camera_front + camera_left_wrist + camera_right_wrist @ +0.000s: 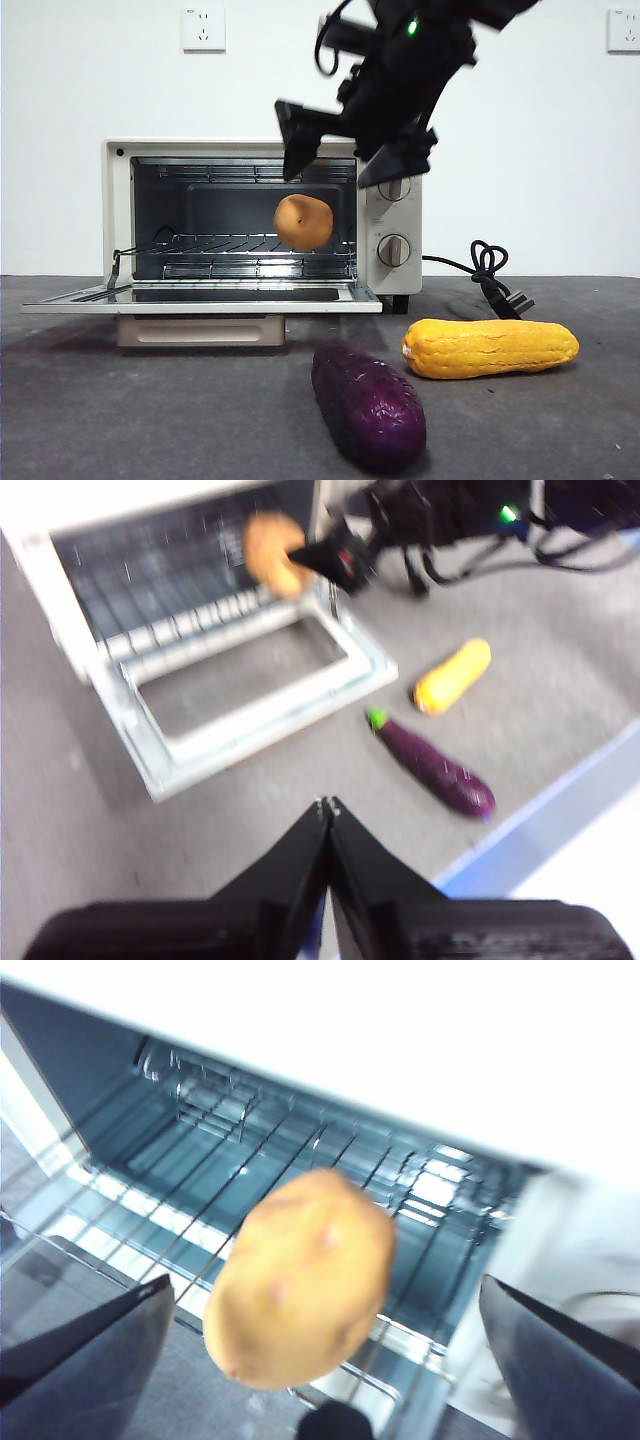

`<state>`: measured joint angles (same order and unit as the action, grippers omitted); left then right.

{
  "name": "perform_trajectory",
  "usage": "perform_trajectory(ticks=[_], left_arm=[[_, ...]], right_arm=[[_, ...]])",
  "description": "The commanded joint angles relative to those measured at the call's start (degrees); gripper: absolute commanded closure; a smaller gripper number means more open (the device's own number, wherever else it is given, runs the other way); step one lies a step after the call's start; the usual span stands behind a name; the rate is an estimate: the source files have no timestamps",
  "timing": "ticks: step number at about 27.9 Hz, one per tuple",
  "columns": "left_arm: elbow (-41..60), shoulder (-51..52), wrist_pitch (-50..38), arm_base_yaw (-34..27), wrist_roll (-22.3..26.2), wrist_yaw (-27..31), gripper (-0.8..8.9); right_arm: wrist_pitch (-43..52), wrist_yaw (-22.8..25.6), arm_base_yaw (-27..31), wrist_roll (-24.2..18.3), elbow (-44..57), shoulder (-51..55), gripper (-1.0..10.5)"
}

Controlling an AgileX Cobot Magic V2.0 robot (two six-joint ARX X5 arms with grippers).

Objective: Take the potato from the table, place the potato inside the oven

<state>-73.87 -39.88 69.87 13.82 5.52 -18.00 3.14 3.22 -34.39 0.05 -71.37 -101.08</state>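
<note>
While the right gripper [345,150] hangs with its jaws spread wide in front of the oven's upper right corner, the potato [303,222] sits below them, in the open mouth of the oven [262,222], at the right end of the cavity. It touches neither jaw: the right wrist view shows the potato [302,1280] between the two dark jaws with clear space on both sides, the wire rack [250,1175] behind and beneath it. Whether the potato rests on the rack or hangs in the air just above it, I cannot tell; in the front view its underside is level with the rack [240,245].

The oven door [200,297] is folded down level above the table [120,410], and the two round knobs [393,250] stand on the panel at the oven's right side. A black cord [487,268] trails from behind the oven toward the table's right side.

In front of the oven, nearer the table's front edge, lies a dark purple eggplant [368,403], and just beside it to the right a yellow corn cob [490,347], close but apart.

The left gripper [328,815] hovers well back from the oven above the table, its two jaws pressed together with nothing between them.
</note>
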Motion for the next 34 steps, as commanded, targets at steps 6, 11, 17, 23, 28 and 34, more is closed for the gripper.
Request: perform_trajectory(ticks=[6, 11, 17, 23, 28, 34], left_arm=[[3.13, -1.68, -6.08, -0.04, 0.48, 4.13, 8.22], [12.79, -1.73, -15.87, -0.09, -2.38, 4.09, 8.22], [25.49, -5.46, -30.95, -2.93, -4.76, 4.07, 8.22], [28.72, -15.52, -41.72, -10.84, -4.90, -1.09, 8.22], [28.72, -26.16, -51.56, -18.91, -6.10, -9.09, 8.22], [28.72, -42.77, -56.96, -25.59, -7.30, -18.01, 8.22]], right_arm=[[-19.04, -0.31, -0.31, 0.35, -0.07, 13.29, 4.4], [-29.16, -0.35, -0.28, 0.35, -0.07, 22.36, 4.4], [-41.77, -0.37, -0.31, 0.35, -0.07, 33.44, 4.4], [-52.43, -4.72, -0.28, 1.22, -0.07, 43.12, 4.4], [-57.77, -4.83, -0.28, 2.03, -0.07, 49.90, 4.4], [-62.84, -4.79, -0.28, 3.58, -0.07, 57.09, 4.4]])
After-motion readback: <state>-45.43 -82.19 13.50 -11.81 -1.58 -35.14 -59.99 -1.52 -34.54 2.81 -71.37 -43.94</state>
